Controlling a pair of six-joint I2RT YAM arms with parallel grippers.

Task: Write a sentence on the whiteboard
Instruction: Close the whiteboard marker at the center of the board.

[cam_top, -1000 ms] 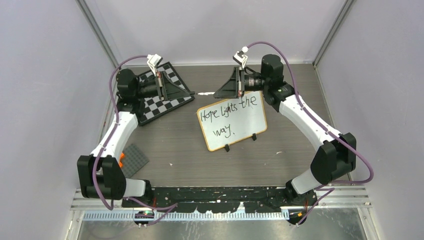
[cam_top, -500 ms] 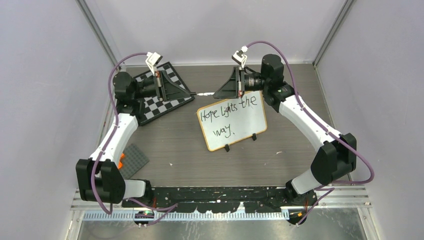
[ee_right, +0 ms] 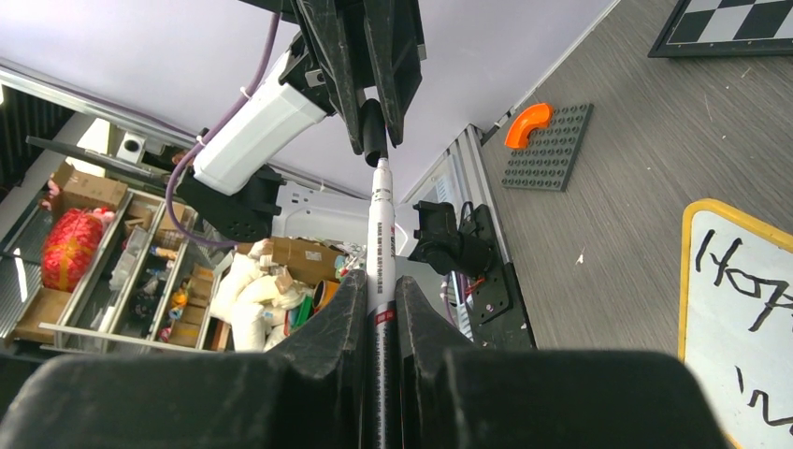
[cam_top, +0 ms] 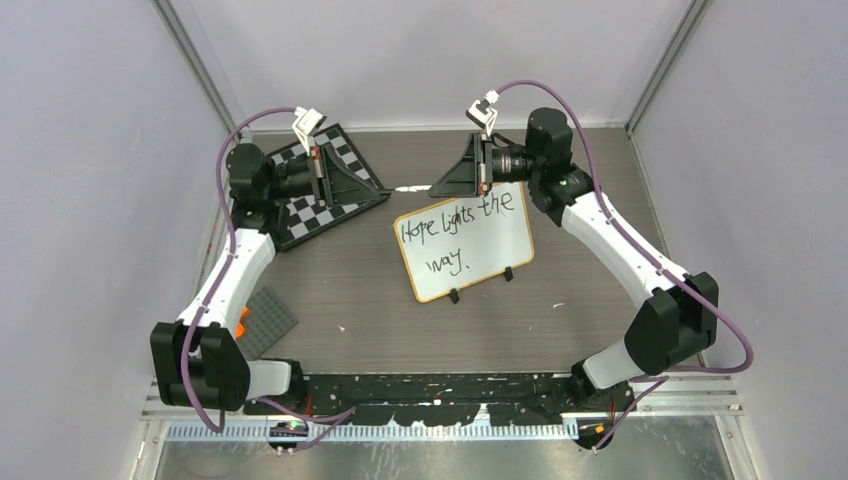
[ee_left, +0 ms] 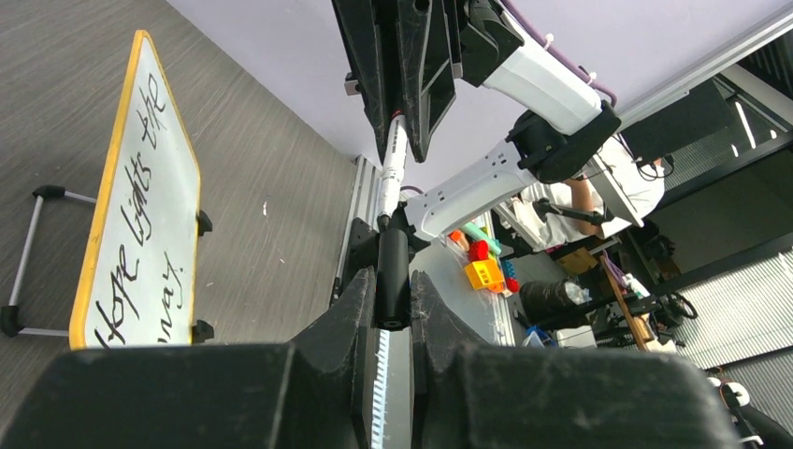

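The whiteboard point(cam_top: 465, 245) stands on its black clip feet mid-table and reads "Hope lights the way." It also shows in the left wrist view point(ee_left: 140, 234) and the right wrist view point(ee_right: 748, 309). My right gripper point(cam_top: 432, 187) point(ee_right: 379, 281) is shut on a white marker point(cam_top: 408, 187) point(ee_right: 381, 224), held level above the table behind the board. My left gripper point(cam_top: 384, 187) point(ee_left: 393, 281) faces it and is shut on the black marker cap point(ee_left: 393, 276) point(ee_right: 374, 131). The marker's tip sits at the cap's mouth.
A black-and-white chessboard point(cam_top: 330, 195) lies under the left gripper at the back left. A grey studded baseplate point(cam_top: 268, 320) with an orange piece point(cam_top: 243, 318) lies at the near left. Walls close in at the back and on both sides.
The left arm has drawn back slightly to the left and the right arm slightly to the right. Marker and cap stay tip to tip. The whiteboard has not moved.
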